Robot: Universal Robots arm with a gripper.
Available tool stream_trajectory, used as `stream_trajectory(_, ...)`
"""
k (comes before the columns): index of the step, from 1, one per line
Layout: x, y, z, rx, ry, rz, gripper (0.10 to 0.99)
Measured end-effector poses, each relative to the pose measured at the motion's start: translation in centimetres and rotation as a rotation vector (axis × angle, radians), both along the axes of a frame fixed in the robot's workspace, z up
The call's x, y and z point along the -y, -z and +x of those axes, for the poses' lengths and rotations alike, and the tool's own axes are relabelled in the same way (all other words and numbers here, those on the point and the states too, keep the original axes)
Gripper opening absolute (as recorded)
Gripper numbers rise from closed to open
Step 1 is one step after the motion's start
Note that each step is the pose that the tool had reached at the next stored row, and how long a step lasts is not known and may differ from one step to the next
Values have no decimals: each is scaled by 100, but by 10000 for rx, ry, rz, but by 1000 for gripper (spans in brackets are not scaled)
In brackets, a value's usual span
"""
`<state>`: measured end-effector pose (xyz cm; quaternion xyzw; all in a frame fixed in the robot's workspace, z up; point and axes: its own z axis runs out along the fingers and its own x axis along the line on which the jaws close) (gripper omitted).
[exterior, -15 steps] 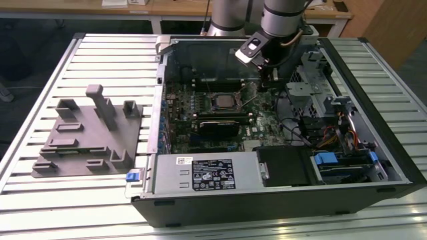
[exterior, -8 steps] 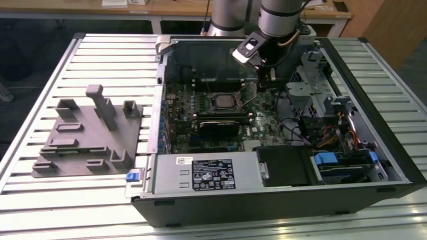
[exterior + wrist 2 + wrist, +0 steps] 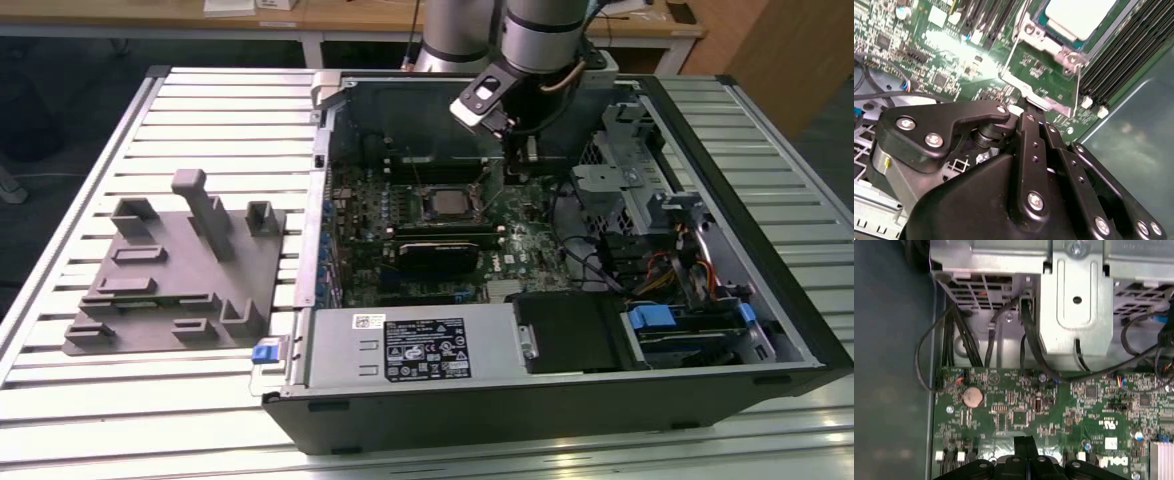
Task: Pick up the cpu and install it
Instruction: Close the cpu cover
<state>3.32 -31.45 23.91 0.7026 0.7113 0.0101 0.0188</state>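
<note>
CPU (image 3: pixel 447 203) lay in the motherboard (image 3: pixel 1019 415) socket near the centre of the exterior view, its pale silver top framed by the socket's metal frame (image 3: pixel 1051 47) in the second wrist view. The gripper (image 3: pixel 518 160) hung just to the exterior view's right of the socket, low over the board, fingers pressed together and gripping nothing visible. Whether the tips touched the frame could not be told. With the chip apparently seated, the step in hand looked like securing it. That would likely call for slow, straight pressure at the frame's edge, clear of the chip's top and the memory slots (image 3: pixel 1124 55) beside it.
</note>
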Motion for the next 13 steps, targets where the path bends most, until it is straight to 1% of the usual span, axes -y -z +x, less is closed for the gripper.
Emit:
stream_trajectory(5, 0, 0, -129, 3, 22, -1, 106)
stream_trajectory(13, 0, 0, -385, 15, 87, -1, 106)
